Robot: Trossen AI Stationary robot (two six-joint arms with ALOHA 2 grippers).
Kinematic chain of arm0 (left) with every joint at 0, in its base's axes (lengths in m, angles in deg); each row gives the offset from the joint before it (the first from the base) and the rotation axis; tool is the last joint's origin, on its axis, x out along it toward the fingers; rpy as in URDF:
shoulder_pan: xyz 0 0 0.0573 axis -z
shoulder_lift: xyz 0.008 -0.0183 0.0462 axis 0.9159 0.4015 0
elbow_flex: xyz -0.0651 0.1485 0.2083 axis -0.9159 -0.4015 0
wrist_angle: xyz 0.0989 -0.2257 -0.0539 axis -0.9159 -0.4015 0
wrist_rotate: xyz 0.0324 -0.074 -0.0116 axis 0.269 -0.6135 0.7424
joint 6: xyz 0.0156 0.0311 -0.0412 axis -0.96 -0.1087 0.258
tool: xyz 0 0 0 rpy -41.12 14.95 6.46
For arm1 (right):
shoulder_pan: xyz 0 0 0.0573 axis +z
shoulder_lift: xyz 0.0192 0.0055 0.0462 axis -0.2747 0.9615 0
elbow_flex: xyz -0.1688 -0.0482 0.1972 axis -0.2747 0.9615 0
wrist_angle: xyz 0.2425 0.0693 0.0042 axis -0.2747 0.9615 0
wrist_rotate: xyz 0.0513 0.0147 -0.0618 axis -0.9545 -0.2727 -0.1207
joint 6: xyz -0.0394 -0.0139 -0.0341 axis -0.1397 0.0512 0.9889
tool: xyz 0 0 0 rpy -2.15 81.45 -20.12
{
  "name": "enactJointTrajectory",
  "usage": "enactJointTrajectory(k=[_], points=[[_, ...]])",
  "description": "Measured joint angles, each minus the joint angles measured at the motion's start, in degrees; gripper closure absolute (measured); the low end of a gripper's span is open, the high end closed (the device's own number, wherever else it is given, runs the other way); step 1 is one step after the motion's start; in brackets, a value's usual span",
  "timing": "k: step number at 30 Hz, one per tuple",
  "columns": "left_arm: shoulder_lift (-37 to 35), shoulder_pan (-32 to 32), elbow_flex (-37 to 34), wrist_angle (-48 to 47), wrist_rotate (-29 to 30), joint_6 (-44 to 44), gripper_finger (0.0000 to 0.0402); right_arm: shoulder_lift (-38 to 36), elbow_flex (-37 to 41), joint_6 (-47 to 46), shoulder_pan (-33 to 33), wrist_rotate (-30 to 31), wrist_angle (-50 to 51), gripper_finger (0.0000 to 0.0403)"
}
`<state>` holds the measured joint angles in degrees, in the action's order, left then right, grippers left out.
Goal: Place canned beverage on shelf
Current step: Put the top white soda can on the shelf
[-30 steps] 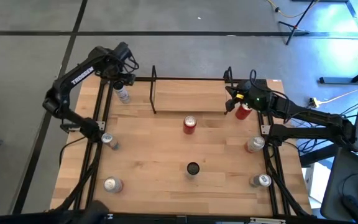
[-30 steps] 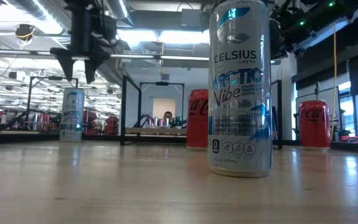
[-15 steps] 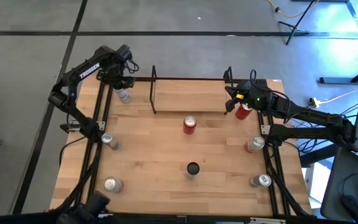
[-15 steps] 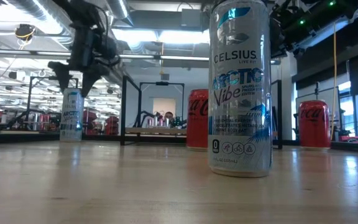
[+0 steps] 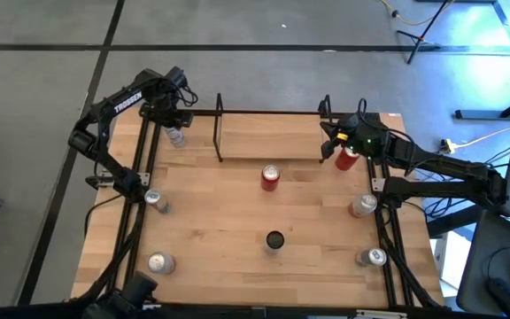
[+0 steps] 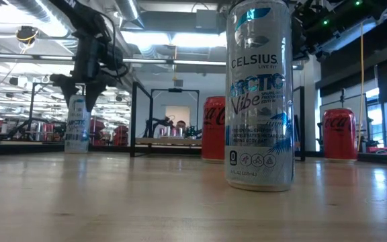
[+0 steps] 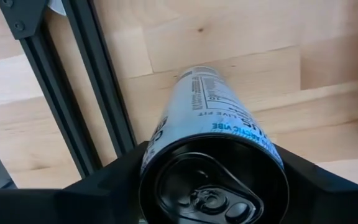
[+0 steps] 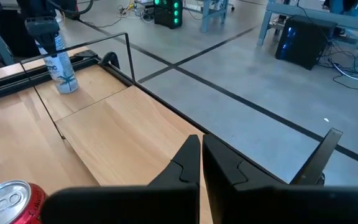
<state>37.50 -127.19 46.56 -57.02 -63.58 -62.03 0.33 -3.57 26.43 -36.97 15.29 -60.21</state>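
the white can (image 5: 176, 136) at the table's far left corner is straddled by the open left gripper (image 5: 175, 124), while the right gripper (image 8: 200, 163) is held closed beside the shelf (image 5: 268, 136).

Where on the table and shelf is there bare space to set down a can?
The shelf board is bare along its whole length between its black uprights. The table is open left of the red can and the dark-topped can. It is crowded at the far corners, where the left gripper and right gripper work.
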Motion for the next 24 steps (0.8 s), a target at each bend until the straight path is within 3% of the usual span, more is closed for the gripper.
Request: enactJointTrajectory(k=[5, 10, 18, 24], points=[[-1.3, 0.2, 0.4, -1.3, -0.7, 0.0, 0.0171, 0.0, 0.0, 0.0, 0.0, 0.0, 0.0, 0.0395], [-3.5, 2.2, 5.6, -7.6, -2.2, 0.0, 0.0166, 0.0, 0.0, 0.0, 0.0, 0.0, 0.1, 0.0395], [-5.9, 9.3, 17.5, -16.9, 0.4, 3.2, 0.0167, 0.0, 0.0, 0.0, 0.0, 0.0, 0.3, 0.0395], [-7.0, 13.8, 28.5, -17.0, -1.1, 6.0, 0.0167, 0.0, 0.0, 0.0, 0.0, 0.0, 0.3, 0.0395]])
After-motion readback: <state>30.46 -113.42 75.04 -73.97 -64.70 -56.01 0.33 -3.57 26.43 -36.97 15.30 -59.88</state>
